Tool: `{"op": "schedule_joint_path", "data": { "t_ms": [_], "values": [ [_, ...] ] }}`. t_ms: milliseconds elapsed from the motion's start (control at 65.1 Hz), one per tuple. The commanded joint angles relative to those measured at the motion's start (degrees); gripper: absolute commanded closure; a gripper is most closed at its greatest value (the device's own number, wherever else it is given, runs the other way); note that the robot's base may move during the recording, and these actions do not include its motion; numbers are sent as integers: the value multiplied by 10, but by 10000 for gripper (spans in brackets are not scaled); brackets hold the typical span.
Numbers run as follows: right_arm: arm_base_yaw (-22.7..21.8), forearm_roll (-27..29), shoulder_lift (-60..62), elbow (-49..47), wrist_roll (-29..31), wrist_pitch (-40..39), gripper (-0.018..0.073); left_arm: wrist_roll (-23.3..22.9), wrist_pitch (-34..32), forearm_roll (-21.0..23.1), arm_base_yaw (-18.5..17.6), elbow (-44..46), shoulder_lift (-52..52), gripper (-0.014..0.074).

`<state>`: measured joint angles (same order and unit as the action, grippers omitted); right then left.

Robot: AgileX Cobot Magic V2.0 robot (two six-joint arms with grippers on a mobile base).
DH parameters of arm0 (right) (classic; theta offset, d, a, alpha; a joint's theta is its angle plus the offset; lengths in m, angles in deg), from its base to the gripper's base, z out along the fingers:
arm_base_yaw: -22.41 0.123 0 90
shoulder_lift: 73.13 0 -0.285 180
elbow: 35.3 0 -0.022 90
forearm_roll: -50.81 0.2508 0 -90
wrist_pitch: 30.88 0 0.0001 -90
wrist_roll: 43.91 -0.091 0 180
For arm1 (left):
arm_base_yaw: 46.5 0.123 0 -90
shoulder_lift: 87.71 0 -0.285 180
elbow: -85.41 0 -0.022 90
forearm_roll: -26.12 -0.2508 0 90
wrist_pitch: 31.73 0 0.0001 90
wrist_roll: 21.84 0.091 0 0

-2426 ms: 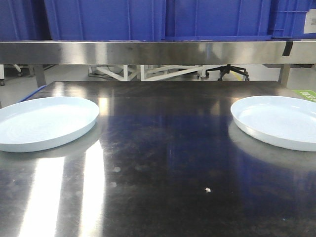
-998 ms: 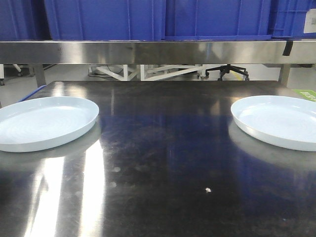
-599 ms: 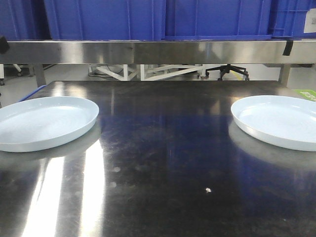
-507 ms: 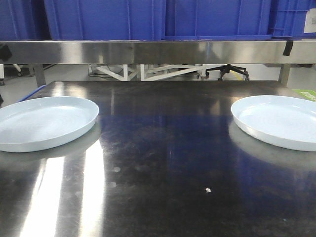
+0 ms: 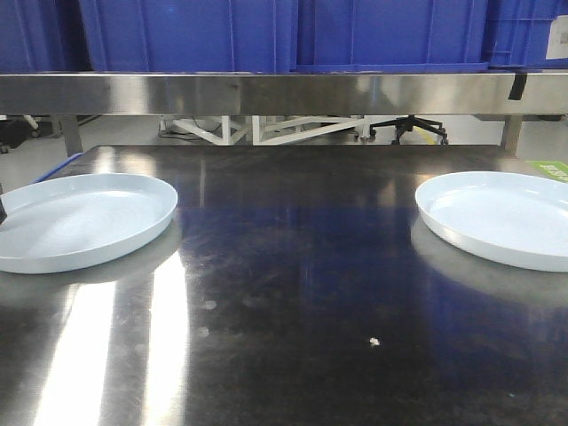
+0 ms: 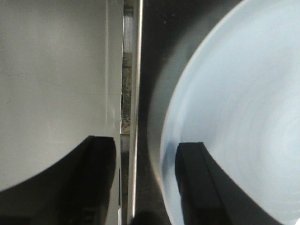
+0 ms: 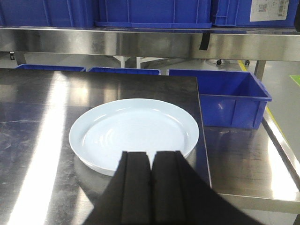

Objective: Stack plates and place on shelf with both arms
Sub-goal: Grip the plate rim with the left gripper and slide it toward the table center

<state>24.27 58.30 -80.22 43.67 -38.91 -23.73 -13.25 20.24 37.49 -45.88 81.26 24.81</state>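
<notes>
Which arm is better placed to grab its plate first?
Left, probably. The left gripper is open, its fingers straddling the rim of the left plate; the right gripper is shut and sits short of the right plate.

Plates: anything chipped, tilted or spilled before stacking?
Nothing stands out. The left plate and right plate both lie flat and empty on the tabletop, well apart, no chip or crack visible. One small pale speck sits on the steel nearer the camera. Left wrist view is too blurred to check that rim.
</notes>
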Motion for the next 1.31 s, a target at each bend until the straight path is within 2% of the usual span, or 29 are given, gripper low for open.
{"op": "schedule_joint_path", "data": {
  "t_ms": [0, 276, 491, 553, 630, 768, 875, 1075, 1290],
  "values": [
    [-3, -4, 10, 0, 1, -49, 503, -3, -6, 6, 0, 18, -27, 235],
    [-3, -4, 10, 0, 1, -49, 503, -3, 9, 6, 0, 19, -27, 517],
    [-3, -4, 10, 0, 1, -49, 503, -3, 68, 7, 0, 52, -27, 513],
    [-3, -4, 10, 0, 1, -49, 503, -3, 88, 19, 0, 70, -27, 513],
    [-3, -4, 10, 0, 1, -49, 503, -3, 109, 57, 0, 93, -27, 513],
    [-3, -4, 10, 0, 1, -49, 503, -3, 127, 166, -5, 127, -27, 513],
    [-3, -4, 10, 0, 1, -49, 503, -3, 126, 214, -36, 136, -27, 513],
    [-3, -4, 10, 0, 1, -49, 503, 6, 84, 216, -111, 136, -19, 514],
    [-3, -4, 10, 0, 1, -49, 503, 6, 49, 219, -160, 137, 9, 514]
  ]
}}
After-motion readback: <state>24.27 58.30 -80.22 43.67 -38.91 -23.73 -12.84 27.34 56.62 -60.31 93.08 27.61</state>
